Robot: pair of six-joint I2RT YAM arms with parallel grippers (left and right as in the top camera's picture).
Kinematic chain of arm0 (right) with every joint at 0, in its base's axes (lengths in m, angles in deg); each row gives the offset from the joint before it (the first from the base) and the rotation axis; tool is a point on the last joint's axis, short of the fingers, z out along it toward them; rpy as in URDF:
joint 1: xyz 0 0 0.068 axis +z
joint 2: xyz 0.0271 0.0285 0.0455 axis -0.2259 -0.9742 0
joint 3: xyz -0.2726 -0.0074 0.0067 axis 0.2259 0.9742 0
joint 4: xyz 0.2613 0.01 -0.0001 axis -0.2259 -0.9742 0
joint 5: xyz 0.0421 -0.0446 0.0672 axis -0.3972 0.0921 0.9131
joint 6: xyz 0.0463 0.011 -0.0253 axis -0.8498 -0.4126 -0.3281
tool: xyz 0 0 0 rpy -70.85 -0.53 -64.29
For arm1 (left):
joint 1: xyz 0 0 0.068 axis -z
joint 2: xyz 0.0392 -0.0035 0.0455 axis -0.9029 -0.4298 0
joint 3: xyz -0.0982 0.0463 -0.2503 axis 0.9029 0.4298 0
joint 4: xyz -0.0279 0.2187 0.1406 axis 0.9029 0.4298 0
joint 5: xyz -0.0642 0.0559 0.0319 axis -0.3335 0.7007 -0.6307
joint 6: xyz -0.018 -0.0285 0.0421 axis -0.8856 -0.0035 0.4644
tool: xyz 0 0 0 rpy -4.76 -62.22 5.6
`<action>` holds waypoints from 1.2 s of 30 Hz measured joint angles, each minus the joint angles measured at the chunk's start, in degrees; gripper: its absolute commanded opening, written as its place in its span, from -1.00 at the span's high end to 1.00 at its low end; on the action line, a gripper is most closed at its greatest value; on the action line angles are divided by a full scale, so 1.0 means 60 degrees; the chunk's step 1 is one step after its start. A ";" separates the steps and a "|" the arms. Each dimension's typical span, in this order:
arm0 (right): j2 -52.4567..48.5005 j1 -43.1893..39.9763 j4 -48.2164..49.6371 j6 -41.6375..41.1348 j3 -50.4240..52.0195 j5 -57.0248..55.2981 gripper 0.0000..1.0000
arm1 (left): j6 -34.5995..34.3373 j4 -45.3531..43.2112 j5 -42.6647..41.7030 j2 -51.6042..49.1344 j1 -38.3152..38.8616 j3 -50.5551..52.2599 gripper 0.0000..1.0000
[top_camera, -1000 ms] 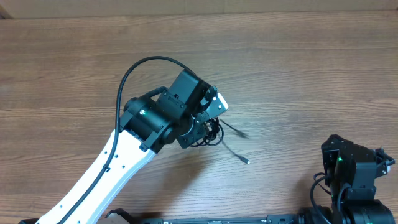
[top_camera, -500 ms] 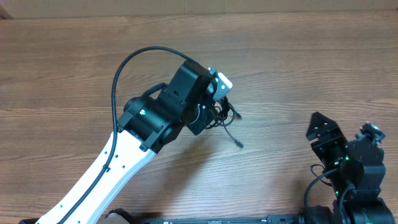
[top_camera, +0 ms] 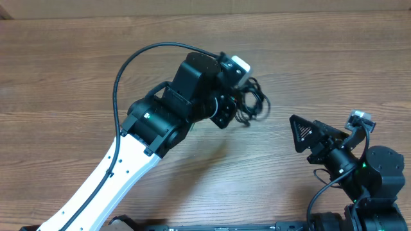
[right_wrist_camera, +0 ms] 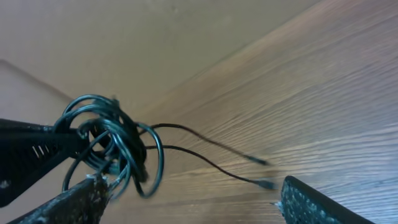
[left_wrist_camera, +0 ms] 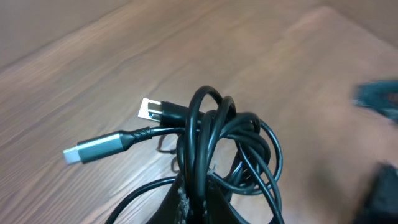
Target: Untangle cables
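Note:
The cables (top_camera: 252, 102) are a knotted bundle of thin black cords, held above the wooden table by my left gripper (top_camera: 235, 106), which is shut on them. In the left wrist view the loops (left_wrist_camera: 224, 146) rise from between my fingers (left_wrist_camera: 186, 202), with a teal plug (left_wrist_camera: 93, 149) and a silvery plug (left_wrist_camera: 151, 110) sticking out to the left. My right gripper (top_camera: 303, 137) is open to the right of the bundle and apart from it. Seen from the right wrist, the bundle (right_wrist_camera: 115, 140) hangs at the left, two loose ends (right_wrist_camera: 264, 183) trail right, and the right gripper (right_wrist_camera: 199, 205) holds nothing.
The wooden table (top_camera: 334, 58) fills the view, with a pale wall strip along its far edge. The left arm's white link (top_camera: 109, 173) crosses the near left, its thick black cable (top_camera: 128, 64) arching above. The right arm's base (top_camera: 372, 186) sits near right.
My left gripper has carried the bundle up and towards the far right. The right arm has swung up from its folded pose, and its jaws have opened facing the bundle.

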 measured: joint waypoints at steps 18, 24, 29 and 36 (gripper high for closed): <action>0.0000 0.0000 0.0215 -0.1126 0.0000 0.0284 -0.84 | 0.9708 0.1111 -0.3617 0.0000 0.0004 -0.0004 0.92; 0.0000 0.0004 0.0251 -0.1435 0.0000 0.0284 -0.84 | 1.0517 0.0754 -0.3650 0.0000 0.0004 -0.0004 0.92; 0.0000 0.0000 0.0251 -0.1920 0.0000 0.0288 -0.84 | 1.1249 0.0404 -0.3952 0.0000 0.0004 -0.0004 0.92; 0.0000 0.0000 0.0255 -0.2463 0.0000 0.0284 -0.84 | 1.2058 0.0401 -0.4597 0.0000 0.0004 -0.0004 0.92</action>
